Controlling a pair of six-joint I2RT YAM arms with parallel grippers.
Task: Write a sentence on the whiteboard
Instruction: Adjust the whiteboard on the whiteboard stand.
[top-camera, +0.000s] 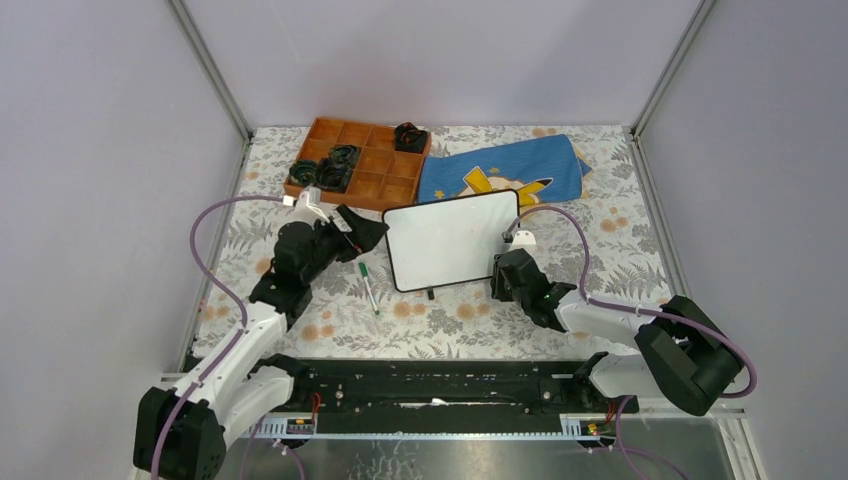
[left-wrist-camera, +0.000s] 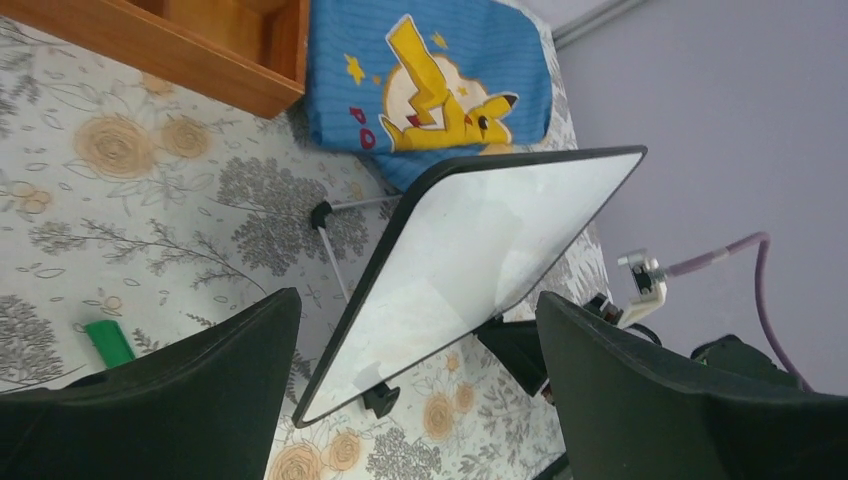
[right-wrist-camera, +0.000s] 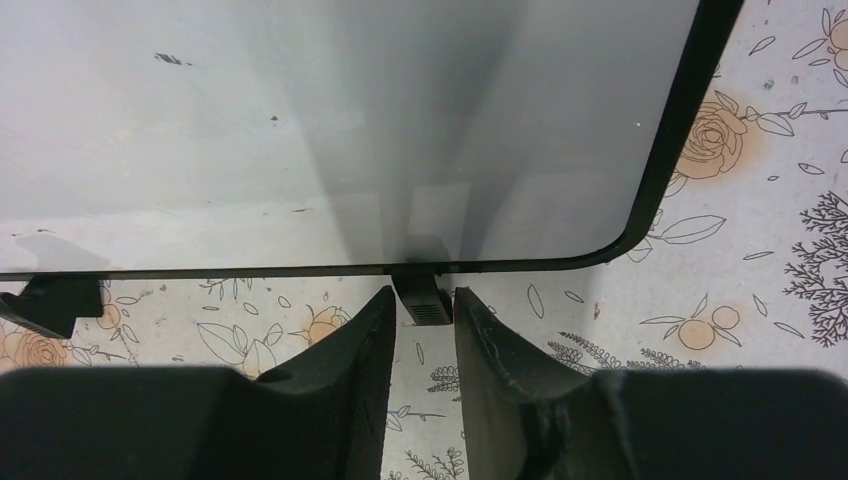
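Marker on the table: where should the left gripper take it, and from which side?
Mid-barrel of the marker, from straight above, jaws across its length. It lies flat on the tablecloth, clear on both sides, just left of the whiteboard and near the open left gripper.

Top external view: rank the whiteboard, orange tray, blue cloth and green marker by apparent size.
1. whiteboard, narrowly.
2. orange tray and blue cloth: too alike to rank, and the whiteboard hides part of the cloth.
3. green marker, by far the smallest.

I have the whiteboard (top-camera: 452, 240) mid-table, the tray (top-camera: 345, 200) far left, the cloth (top-camera: 505, 172) behind the board, and the marker (top-camera: 369, 288) near-left.
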